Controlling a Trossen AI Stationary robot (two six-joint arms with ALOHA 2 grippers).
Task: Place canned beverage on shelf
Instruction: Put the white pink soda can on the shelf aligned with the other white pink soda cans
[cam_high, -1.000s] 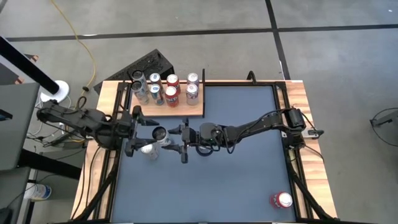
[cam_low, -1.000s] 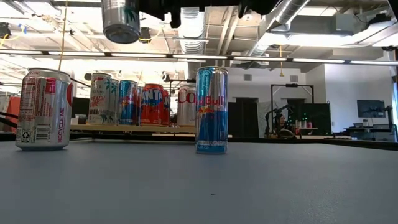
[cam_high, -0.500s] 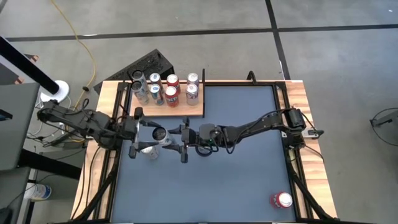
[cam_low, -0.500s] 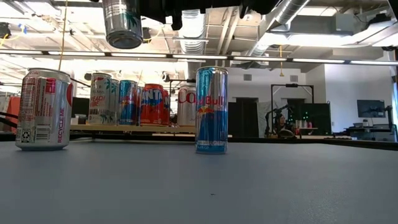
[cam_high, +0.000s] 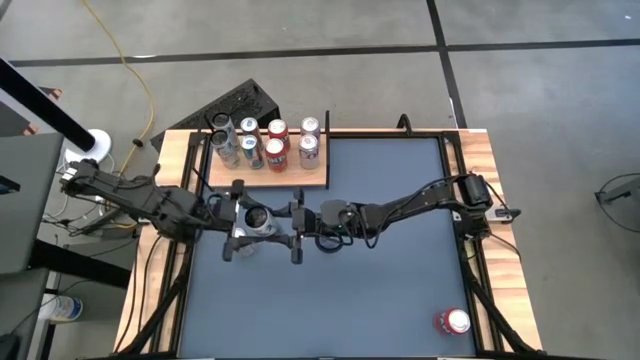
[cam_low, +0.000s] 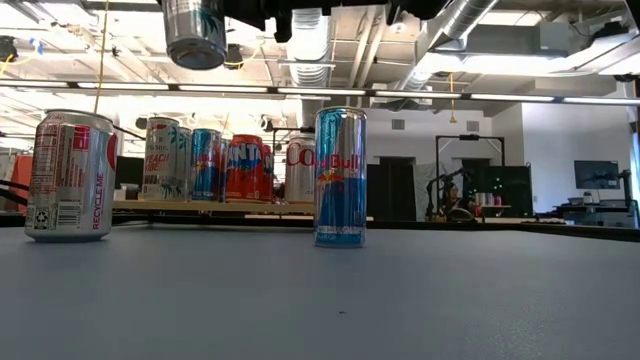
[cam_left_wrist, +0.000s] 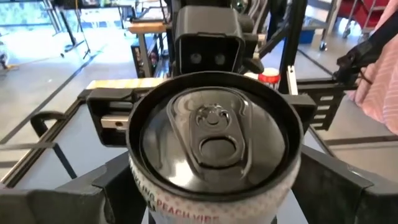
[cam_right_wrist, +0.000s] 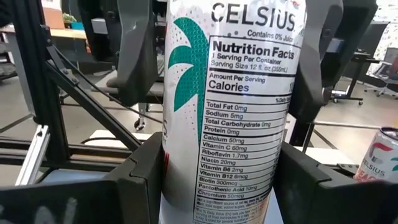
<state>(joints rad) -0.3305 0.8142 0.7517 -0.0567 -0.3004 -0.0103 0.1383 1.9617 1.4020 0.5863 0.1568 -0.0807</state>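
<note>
Above bench centre, I am watching the left claw (cam_high: 237, 222), fingers spread, moving in around the white Celsius can (cam_high: 258, 217) gripped by the right claw (cam_high: 296, 224); wooden shelf (cam_high: 318, 175) waiting at eleven o'clock.

White Celsius can (cam_high: 257, 219) upright, lifted off the table, mid-left, palm print and nutrition label, unopened tab. Shelf (cam_high: 268, 172) light wood board, far left, eight upright cans on it (cam_high: 272, 142).
</note>
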